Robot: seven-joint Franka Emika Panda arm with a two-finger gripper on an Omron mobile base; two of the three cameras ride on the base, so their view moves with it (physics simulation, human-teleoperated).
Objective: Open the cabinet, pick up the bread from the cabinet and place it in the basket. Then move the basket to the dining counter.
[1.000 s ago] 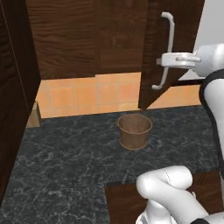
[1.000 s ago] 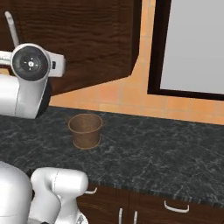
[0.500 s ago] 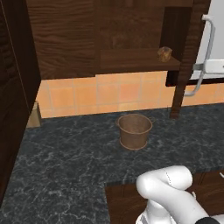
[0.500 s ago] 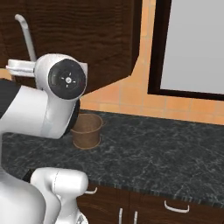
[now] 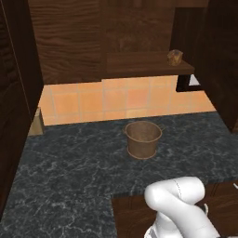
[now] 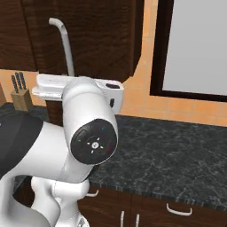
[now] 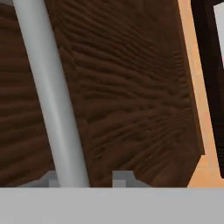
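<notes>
The cabinet [image 5: 139, 32] stands open, and its shelf carries the bread [image 5: 175, 57], a small brown lump near the right end. Its door [image 6: 102, 40] is swung far out to the right. My gripper [image 6: 71, 82] is at the lower part of the door's silver bar handle [image 6: 65, 44]. In the hand view the handle [image 7: 52, 100] runs between my gripper [image 7: 87, 179] fingers against the wood door [image 7: 140, 87]; the left tip touches it, while the right tip shows a small gap. The basket [image 5: 143, 138] stands upright on the black worktop below the shelf, apart from the gripper.
The black marbled worktop [image 5: 69, 162] spreads around the basket, with orange tiles behind it. A knife block [image 6: 20, 91] stands at the far left of the counter. A dark-framed window [image 6: 195, 44] is right of the door. A tall dark panel [image 5: 11, 93] bounds the left side.
The door has swung from partly open to wide open, pulled by my gripper on the handle. The shelf and bread came into view, and my hand left the left base view.
</notes>
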